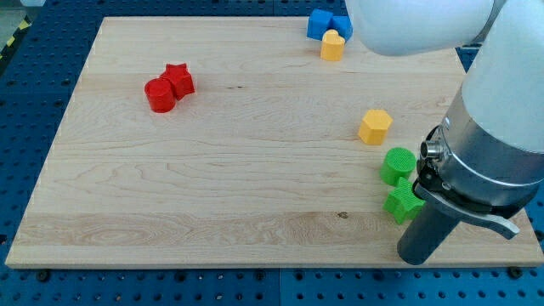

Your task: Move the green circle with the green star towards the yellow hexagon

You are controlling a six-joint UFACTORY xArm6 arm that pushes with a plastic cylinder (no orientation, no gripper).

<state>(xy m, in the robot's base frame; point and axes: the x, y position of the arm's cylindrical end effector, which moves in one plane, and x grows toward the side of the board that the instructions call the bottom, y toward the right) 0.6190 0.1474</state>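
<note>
Green plastic circle (398, 165) and green star (403, 203) sat touching near the pale wooden board's (255, 170) right edge, the yellow hexagon (375, 127) just beyond to their far left over open wood, while my tip (420, 257), holding nothing, rested beside the star's near right.

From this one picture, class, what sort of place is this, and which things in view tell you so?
Probably a robotics lab bench. A pale wooden board lies on a blue perforated table, small coloured blocks such as the yellow hexagon and green circle sit on it, and a large robot arm looms at the view's right. My tip is in view.
</note>
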